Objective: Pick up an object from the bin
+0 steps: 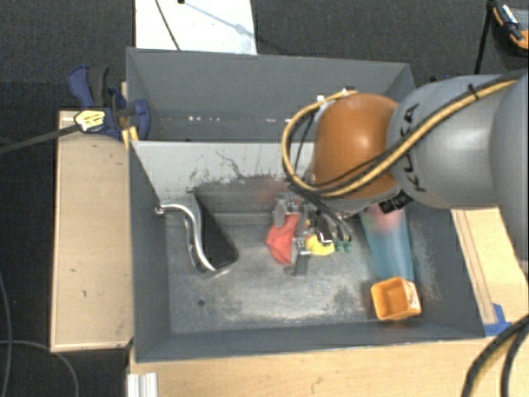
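We saw a red, crumpled-looking piece (282, 240) lying on the floor of the bin, a little right of the frame's centre. The gripper (302, 251) was down near the floor just to the right of it, at the red piece's edge. We could not tell whether the two touched, nor whether the gripper was open or closed, because the wrist above hid much of it. A small yellow thing (320, 245) sat close against the gripper's right side, and we could not say what it was. Further right, a pale blue, translucent, tube-like object (390, 242) lay along the right side of the floor, its upper end under the arm. Below it, in the lower right corner of the bin, an orange cup-like container (395, 298) sat right against the tube's lower end. On the left of the floor, well apart from the gripper, lay a black wedge-shaped piece (216, 240) with a bent silver handle (192, 230) curving along its left side. Above the gripper sat the round orange cover (351, 143) of the wrist, ringed by cables, and the grey arm (463, 139) ran out to the right edge of the frame. The sloping walls of the grey metal bin (248, 89) enclosed all of these.
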You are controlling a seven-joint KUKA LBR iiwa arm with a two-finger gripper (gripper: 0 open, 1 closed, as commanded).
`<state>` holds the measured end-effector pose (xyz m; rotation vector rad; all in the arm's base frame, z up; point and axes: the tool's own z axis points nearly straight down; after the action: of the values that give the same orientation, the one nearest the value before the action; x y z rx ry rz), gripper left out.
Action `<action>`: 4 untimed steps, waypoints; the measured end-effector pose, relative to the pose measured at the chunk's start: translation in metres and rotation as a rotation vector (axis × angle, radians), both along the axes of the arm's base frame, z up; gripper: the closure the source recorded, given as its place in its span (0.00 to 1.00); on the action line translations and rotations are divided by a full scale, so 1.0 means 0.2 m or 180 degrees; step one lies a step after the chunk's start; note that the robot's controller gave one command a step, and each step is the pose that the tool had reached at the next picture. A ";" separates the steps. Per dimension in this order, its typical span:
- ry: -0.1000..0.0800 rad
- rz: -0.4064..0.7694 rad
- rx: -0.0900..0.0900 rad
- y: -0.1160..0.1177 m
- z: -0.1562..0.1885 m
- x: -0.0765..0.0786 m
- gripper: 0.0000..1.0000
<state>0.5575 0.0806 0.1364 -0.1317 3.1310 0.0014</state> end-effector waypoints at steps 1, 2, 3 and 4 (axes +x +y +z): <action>0.0020 -0.0452 0.0000 -0.30 0.05 -0.01 0.00; 0.0004 0.0578 -0.0005 -0.15 -0.02 0.10 0.00; 0.0014 0.0273 -0.0002 -0.30 -0.19 0.09 0.00; 0.0004 0.1640 -0.0010 -0.12 -0.30 0.16 1.00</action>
<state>0.5900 0.0565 0.0770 -0.9255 2.9960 -0.0005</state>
